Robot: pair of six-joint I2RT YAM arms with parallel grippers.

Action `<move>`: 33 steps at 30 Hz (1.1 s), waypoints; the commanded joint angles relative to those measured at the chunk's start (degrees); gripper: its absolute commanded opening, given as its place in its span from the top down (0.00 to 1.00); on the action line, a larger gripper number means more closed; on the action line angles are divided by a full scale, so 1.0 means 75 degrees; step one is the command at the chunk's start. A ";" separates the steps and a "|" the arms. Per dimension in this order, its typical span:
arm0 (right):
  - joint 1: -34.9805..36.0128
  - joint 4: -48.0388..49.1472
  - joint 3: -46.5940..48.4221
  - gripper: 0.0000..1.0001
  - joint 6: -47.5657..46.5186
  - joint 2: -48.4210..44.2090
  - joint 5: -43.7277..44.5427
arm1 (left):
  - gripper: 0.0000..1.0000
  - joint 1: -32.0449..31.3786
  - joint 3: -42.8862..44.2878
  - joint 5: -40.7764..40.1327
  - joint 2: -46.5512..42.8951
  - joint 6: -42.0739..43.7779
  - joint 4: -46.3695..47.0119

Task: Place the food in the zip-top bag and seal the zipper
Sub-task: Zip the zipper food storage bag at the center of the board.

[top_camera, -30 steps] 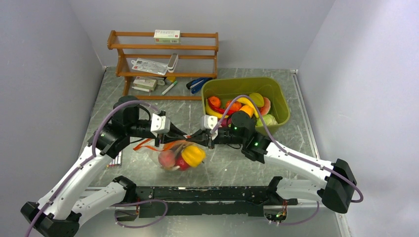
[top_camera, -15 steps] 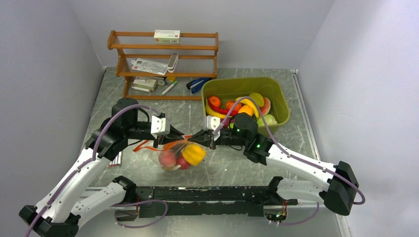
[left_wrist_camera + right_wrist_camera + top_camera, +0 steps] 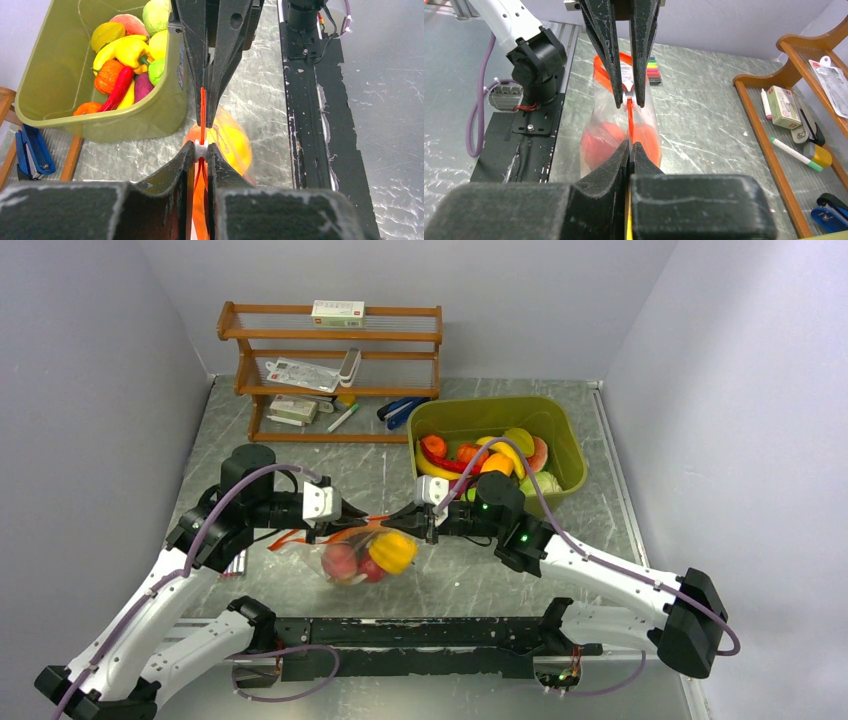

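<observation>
left gripper (image 3: 200,150) is pinching zipper (image 3: 202,106) at its white slider (image 3: 200,146) | right gripper (image 3: 629,146) is clamping zipper end | zip-top bag (image 3: 604,117) is holding food (image 3: 392,552)

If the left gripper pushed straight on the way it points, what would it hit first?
The right gripper, its black fingertips facing the left gripper head-on, close ahead; both clamp the thin red-orange zipper strip of the clear plastic bag. Exact gap is hard to judge.

left claw (image 3: 350,524) | now farther from right claw (image 3: 411,521) | longer stretch of zipper (image 3: 381,519) between them
</observation>
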 commanded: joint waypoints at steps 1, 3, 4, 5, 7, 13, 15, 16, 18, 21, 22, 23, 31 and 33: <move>-0.0008 0.0466 -0.0089 0.96 0.0141 0.0017 -0.0098 | 0.93 0.0033 -0.0056 0.0037 -0.0104 0.0180 -0.0127; -0.0009 0.0435 -0.0020 0.86 0.0178 0.0155 -0.0180 | 0.93 0.0033 -0.0062 0.0124 -0.0064 0.0164 -0.0040; -0.0014 0.0429 0.0001 0.84 0.0173 0.0185 -0.0222 | 0.93 0.0033 -0.0068 0.0157 -0.0052 0.0176 -0.0028; -0.0007 0.0445 0.0008 0.82 0.0182 0.0214 -0.0248 | 0.93 0.0033 -0.0086 0.0186 -0.0033 0.0188 -0.0008; -0.0010 0.0497 0.0010 0.76 0.0173 0.0212 -0.0274 | 0.93 0.0034 -0.0152 0.0249 -0.0030 0.0111 0.0125; -0.0016 0.0603 0.0101 0.76 0.0184 0.0296 -0.0279 | 0.93 0.0033 -0.0219 0.0344 -0.0075 0.0017 0.0268; -0.0012 0.0738 0.0132 0.76 0.0276 0.0342 -0.0244 | 0.93 0.0033 -0.0241 0.0304 -0.0077 0.0067 0.0267; -0.0013 0.0780 0.0157 0.76 0.0302 0.0362 -0.0252 | 0.93 0.0033 -0.0246 0.0288 -0.0068 0.0097 0.0235; -0.0013 0.0813 0.0233 0.77 0.0321 0.0421 -0.0216 | 0.93 0.0039 -0.0258 0.0255 -0.0069 0.0107 0.0213; -0.0015 0.0930 0.0279 0.79 0.0381 0.0460 -0.0101 | 0.93 0.0033 -0.0273 0.0242 -0.0082 0.0131 0.0213; -0.0016 0.0996 0.0268 0.81 0.0412 0.0471 -0.0061 | 0.93 0.0033 -0.0282 0.0233 -0.0094 0.0131 0.0221; -0.0016 0.1027 0.0265 0.85 0.0420 0.0487 -0.0059 | 0.93 0.0033 -0.0285 0.0227 -0.0119 0.0131 0.0224; -0.0010 0.1037 0.0167 1.00 0.0584 0.0116 0.0360 | 0.93 0.0033 -0.0297 -0.0061 -0.0271 0.0321 -0.0031; -0.0015 0.1164 -0.0022 1.00 0.0625 -0.0121 0.0510 | 0.93 0.0036 -0.0286 -0.0147 -0.0324 0.0339 -0.0104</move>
